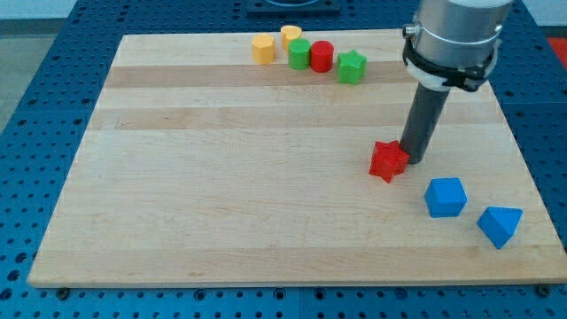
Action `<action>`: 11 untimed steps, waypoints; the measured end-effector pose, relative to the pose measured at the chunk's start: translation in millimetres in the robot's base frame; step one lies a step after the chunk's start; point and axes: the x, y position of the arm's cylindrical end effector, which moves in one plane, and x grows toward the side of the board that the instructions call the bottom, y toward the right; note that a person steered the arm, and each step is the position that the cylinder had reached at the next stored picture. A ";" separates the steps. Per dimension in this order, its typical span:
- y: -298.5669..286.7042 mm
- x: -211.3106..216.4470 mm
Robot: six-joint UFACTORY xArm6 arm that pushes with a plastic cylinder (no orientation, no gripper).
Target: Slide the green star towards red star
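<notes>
The green star (pixel 352 66) lies near the view's top, at the right end of a row of blocks. The red star (pixel 388 161) lies lower, right of the board's middle. My tip (pixel 413 159) rests on the board right next to the red star's right side, seemingly touching it. The tip is far below the green star.
Left of the green star sit a red cylinder (pixel 322 56), a green cylinder (pixel 299 53), a yellow heart-like block (pixel 291 36) and a yellow hexagon block (pixel 263 49). A blue cube (pixel 445 197) and a blue wedge-like block (pixel 500 225) lie at the lower right. The wooden board (pixel 221 177) rests on a blue perforated table.
</notes>
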 end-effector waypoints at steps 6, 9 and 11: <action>-0.1 -121.0; -10.7 -205.5; -58.7 -194.0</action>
